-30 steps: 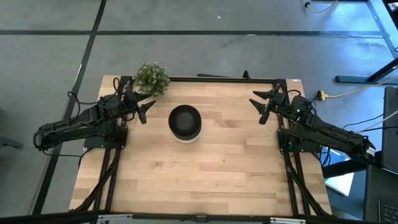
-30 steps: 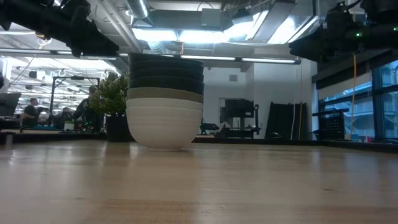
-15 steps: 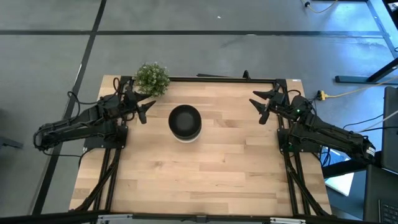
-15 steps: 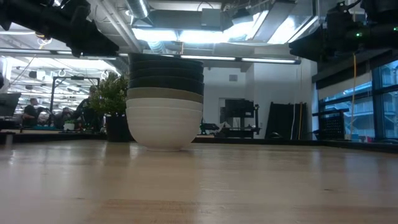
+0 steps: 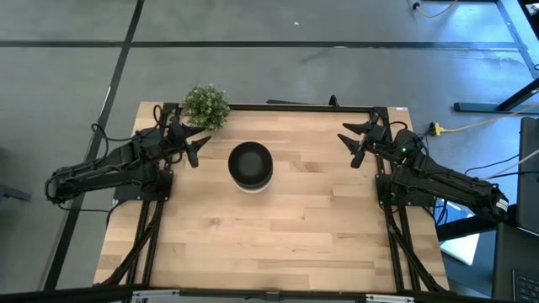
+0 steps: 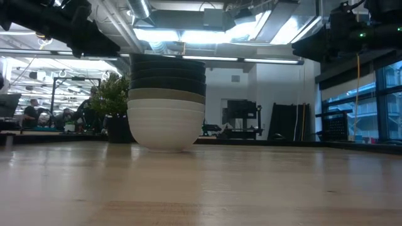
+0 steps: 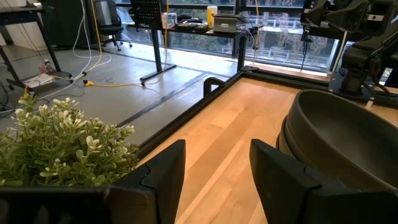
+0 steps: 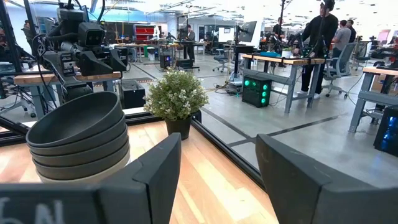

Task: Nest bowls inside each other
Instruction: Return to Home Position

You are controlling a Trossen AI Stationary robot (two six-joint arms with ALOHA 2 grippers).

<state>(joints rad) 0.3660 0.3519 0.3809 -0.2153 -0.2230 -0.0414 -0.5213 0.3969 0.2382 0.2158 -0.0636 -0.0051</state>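
The bowls stand nested in one stack [image 5: 251,166] on the table's far half, left of centre. In the low view the stack [image 6: 166,103] has white bowls at the bottom resting on the wood, a grey-olive one above, glossy black ones on top. My left gripper [image 5: 197,144] hovers open to the stack's left, near the plant; its wrist view shows the black top bowl [image 7: 348,140]. My right gripper [image 5: 352,144] hovers open at the table's far right, well clear of the stack [image 8: 78,137].
A small green potted plant [image 5: 205,106] stands at the table's far left corner, close to my left gripper. A black frame rail [image 5: 286,108] runs along the far edge. Bare wood [image 5: 278,236] spreads over the near half. People stand at desks beyond the table [image 8: 323,31].
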